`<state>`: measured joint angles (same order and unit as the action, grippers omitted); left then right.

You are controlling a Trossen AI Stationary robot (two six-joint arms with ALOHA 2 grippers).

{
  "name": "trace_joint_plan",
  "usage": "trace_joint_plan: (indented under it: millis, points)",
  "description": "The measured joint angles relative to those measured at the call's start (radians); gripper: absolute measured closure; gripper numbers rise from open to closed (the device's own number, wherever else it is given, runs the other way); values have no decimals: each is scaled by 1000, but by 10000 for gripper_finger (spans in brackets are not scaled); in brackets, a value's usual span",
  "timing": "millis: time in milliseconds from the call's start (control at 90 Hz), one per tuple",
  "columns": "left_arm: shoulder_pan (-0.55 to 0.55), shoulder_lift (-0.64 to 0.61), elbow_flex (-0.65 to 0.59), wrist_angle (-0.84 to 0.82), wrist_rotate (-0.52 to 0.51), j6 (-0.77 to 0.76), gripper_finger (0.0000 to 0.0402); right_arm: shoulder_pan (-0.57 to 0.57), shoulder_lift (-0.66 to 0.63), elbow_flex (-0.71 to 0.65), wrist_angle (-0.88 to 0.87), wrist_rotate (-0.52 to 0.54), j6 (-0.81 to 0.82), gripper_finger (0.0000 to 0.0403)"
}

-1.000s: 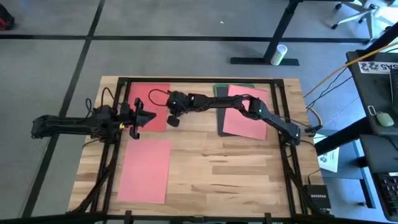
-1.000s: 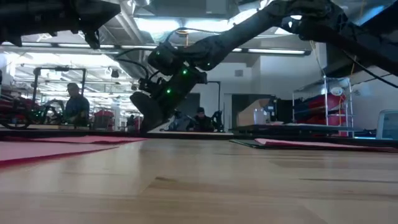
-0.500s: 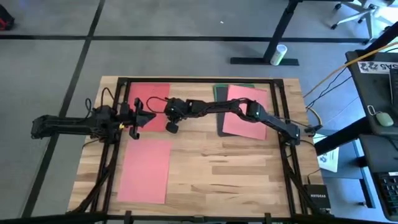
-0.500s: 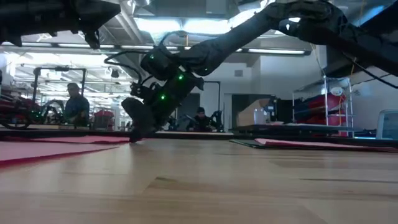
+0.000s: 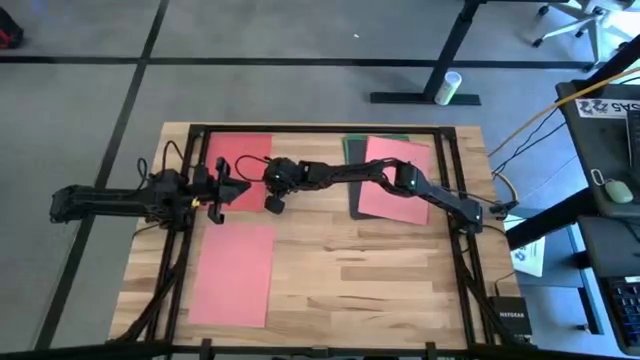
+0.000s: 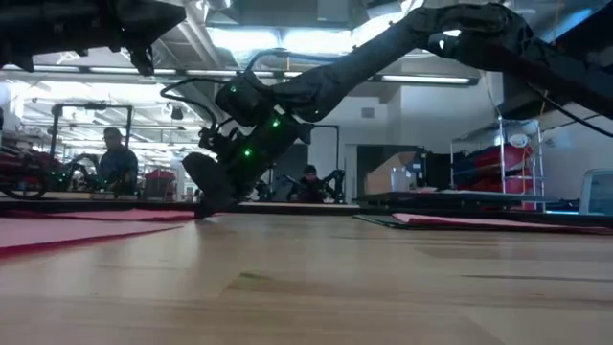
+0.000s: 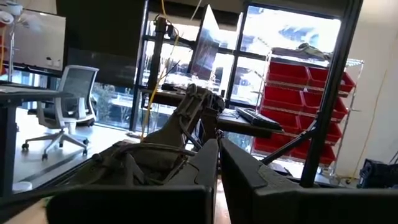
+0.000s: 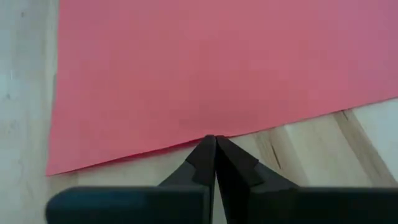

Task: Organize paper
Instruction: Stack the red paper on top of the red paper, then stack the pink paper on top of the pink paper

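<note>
right end effector [image 8: 215, 144] closed, apparently touching red paper [image 8: 217, 68] edge

Matt red paper [image 8: 217, 68] on smooth, seemingly lacquered wood table [image 8: 311, 155]

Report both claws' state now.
Left claw: shut, holding nothing, raised.
Right claw: shut, tips at the red sheet's edge, grip cannot be told.

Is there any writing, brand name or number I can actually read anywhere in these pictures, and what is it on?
"NETGEAR": seems to read so on the small black box by the table's right corner, though tiny.
White printed sheet on the floor: print too small to read.
White sheet on the desk at right: large dark characters, not legible.
The coloured paper: no writing.
</note>
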<state>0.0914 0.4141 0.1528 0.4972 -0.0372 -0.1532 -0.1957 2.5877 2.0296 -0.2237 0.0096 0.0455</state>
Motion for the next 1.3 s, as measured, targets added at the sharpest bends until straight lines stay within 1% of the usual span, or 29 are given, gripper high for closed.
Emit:
trace_joint_plan:
  millis: [111, 456, 689, 867, 1022, 1200, 1300]
  points:
    - [0, 0, 0, 0, 0, 0, 402, -2, -4, -1, -3, -25, -5, 403]
    - [0, 0, 0, -1, 0, -3, 402, -1, -40, -4, -70, -37, -35, 403]
    - [0, 0, 0, -2, 0, 0, 402, 9, -81, -5, -187, -53, -121, 403]
    - [0, 0, 0, -20, 0, 0, 402, 28, -144, -5, -304, -55, -184, 403]
    - [0, 0, 0, -20, 0, 0, 402, 49, -195, -5, -365, -57, -240, 403]
    - [0, 0, 0, -19, 0, -6, 402, 52, -234, -3, -370, -157, -261, 403]
    - [0, 0, 0, -19, 0, -19, 402, 52, -238, -3, -372, -177, -263, 403]
